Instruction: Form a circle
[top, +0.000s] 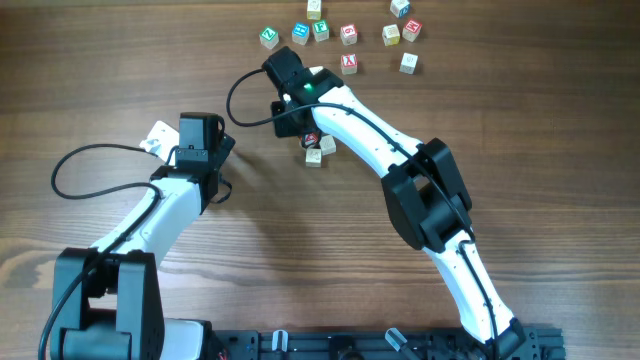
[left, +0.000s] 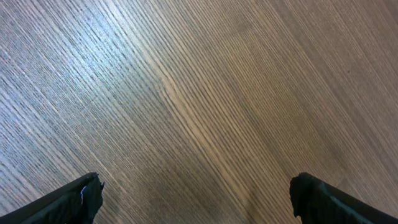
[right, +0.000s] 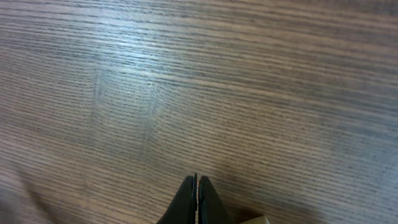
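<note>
1. The wooden table fills the overhead view, with no finished ring anywhere on it.
2. My right arm reaches in from the near right toward the middle. My left arm stays on its own side, well apart from the blocks.
3. My left gripper stands wide, with only bare wood between its fingers. My right gripper is pinched flat and holds nothing.
4. A loose scatter of coloured blocks lies along the far edge, beyond my right wrist.
5. The tight cluster of three blocks, one red-faced and two pale, sits just beside my right forearm on its near side. It is the start of the circle, and my right arm is plainly the nearer one.
6. It is a small triangle, so I see no clear long axis.
7. In my right wrist view a pale corner shows just beside my closed fingertips, low and to their right. I judge any nudge must go that way.
</note>
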